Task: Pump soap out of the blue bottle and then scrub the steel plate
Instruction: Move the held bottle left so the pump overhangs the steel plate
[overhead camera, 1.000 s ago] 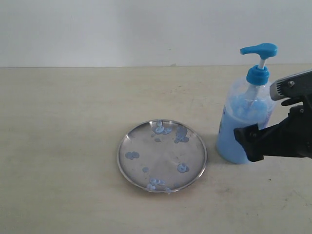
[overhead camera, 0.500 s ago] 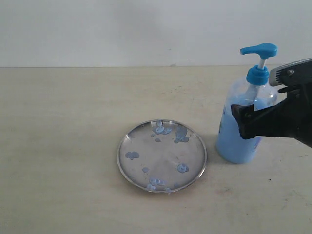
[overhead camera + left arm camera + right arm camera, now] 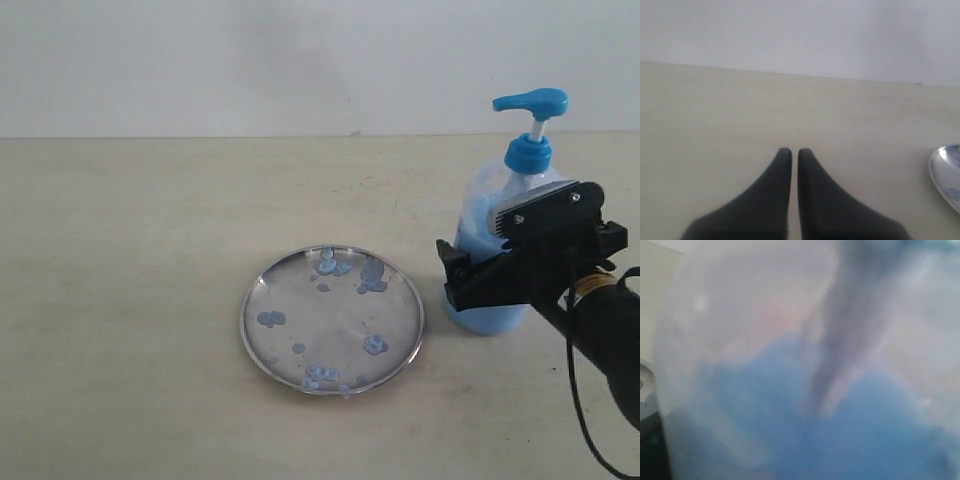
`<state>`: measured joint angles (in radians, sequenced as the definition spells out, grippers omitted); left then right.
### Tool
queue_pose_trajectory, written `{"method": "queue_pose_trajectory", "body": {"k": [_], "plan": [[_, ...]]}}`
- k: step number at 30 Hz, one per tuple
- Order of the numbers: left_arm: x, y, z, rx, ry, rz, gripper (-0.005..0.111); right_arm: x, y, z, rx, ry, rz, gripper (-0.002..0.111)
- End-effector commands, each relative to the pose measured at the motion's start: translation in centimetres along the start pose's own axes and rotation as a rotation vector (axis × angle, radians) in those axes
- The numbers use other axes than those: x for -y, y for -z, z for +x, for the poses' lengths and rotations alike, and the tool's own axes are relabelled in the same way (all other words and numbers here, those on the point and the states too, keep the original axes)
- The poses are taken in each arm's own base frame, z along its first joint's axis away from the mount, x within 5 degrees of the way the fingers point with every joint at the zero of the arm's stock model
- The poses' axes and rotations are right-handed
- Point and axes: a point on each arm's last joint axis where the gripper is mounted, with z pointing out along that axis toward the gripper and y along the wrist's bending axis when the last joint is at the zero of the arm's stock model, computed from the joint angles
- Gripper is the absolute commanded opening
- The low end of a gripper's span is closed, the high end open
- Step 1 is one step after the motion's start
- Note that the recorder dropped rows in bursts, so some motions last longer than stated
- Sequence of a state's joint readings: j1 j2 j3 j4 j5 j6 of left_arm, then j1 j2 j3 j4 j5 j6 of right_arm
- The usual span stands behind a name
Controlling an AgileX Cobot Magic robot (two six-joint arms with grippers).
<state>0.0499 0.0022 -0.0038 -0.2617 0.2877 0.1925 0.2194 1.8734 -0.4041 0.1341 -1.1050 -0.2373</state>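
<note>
The blue bottle [image 3: 497,215] stands upright at the right, its bright blue pump head [image 3: 531,101] raised. My right gripper [image 3: 488,280] sits low against the bottle's front, jaws wide apart; one finger [image 3: 447,272] shows at the bottle's left edge, the other is hidden. In the right wrist view the bottle [image 3: 790,390] fills the frame, blurred. The steel plate [image 3: 300,310] lies left of the bottle, dotted with soap [image 3: 372,275] blobs. My left gripper [image 3: 794,151] is shut and empty over bare table, with the plate's rim [image 3: 940,167] off to one side.
The beige table [image 3: 130,250] meets a plain white wall [image 3: 250,60] at the back. A black cable [image 3: 580,400] trails from the right arm near the table's front right corner.
My right gripper has swung from beside the bottle's right side, down and across, and now sits lower and further left in front of the bottle's body. Plate and bottle have not moved.
</note>
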Motion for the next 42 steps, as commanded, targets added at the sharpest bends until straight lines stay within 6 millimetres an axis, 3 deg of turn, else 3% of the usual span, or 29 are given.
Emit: {"method": "queue_pose_trajectory", "body": {"k": [1,5,8,10,16,17,22,30,42], "plan": [[0.0,0.0,0.1,0.004,-0.001,-0.005,0.004,-0.5,-1.8,1.1,0.018,-0.006,-0.005,0.105],[0.0,0.0,0.1,0.004,-0.001,-0.005,0.004,-0.6,-2.3,1.5,0.019,-0.018,-0.002,0.104],[0.0,0.0,0.1,0.004,-0.001,-0.005,0.004,-0.4,-2.7,1.2,0.04,-0.076,0.025,0.093],[0.0,0.0,0.1,0.004,-0.001,-0.005,0.004,-0.1,-3.2,0.9,0.043,-0.093,0.055,0.075],[0.0,0.0,0.1,0.004,-0.001,-0.005,0.004,-0.1,-3.4,0.9,0.026,-0.096,0.055,0.005],[0.0,0.0,0.1,0.004,-0.001,-0.005,0.004,-0.2,-3.4,1.1,0.008,-0.103,0.05,0.0],[0.0,0.0,0.1,0.004,-0.001,-0.005,0.004,-0.5,-3.4,1.6,-0.047,-0.056,0.014,0.0],[0.0,0.0,0.1,0.004,-0.001,-0.005,0.004,-2.3,-3.3,1.4,0.002,0.33,-0.191,0.0],[0.0,0.0,0.1,0.002,-0.001,-0.004,0.004,-2.3,-3.3,1.7,-0.032,0.298,-0.194,0.0]]}}
